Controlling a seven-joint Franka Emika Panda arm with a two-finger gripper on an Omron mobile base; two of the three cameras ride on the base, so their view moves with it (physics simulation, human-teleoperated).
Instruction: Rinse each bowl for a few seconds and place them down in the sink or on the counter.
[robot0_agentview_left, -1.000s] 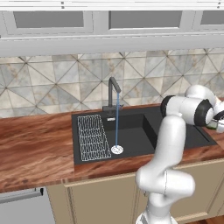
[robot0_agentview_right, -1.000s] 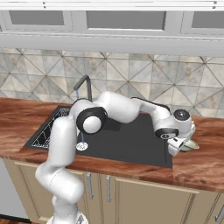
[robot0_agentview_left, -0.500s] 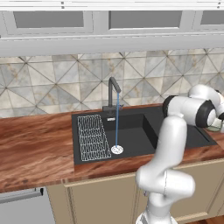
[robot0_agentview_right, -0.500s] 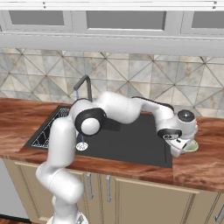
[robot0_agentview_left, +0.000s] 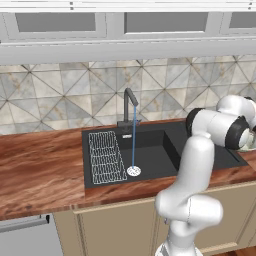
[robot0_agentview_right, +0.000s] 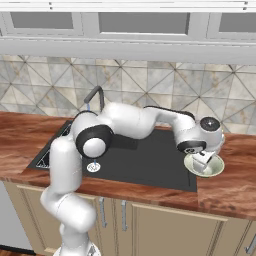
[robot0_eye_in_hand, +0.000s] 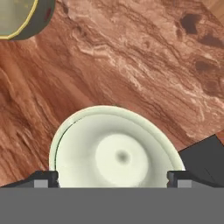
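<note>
The pale cream-green bowl (robot0_eye_in_hand: 118, 153) sits upright on the wood-grain counter (robot0_eye_in_hand: 153, 65), just right of the black sink (robot0_agentview_right: 145, 160). My gripper (robot0_eye_in_hand: 112, 179) hangs directly over it, open, with one fingertip (robot0_eye_in_hand: 43, 179) over each side of the rim. From the right base view the gripper (robot0_agentview_right: 205, 162) points down into the same bowl (robot0_agentview_right: 217, 169). The darker olive-yellow bowl (robot0_eye_in_hand: 17, 17) rests on the counter a short way beyond, at the upper left of the hand view.
Water runs in a thin stream (robot0_agentview_left: 133, 140) from the dark faucet (robot0_agentview_left: 129, 107) onto the round drain (robot0_agentview_left: 133, 171). A white wire rack (robot0_agentview_left: 106, 157) lies in the sink's left part. The counter's front edge (robot0_agentview_right: 235, 200) is close to the pale bowl.
The pale bowl, held tilted above the counter a second ago, now lies flat on it. The jaws have spread wider and let go of it.
</note>
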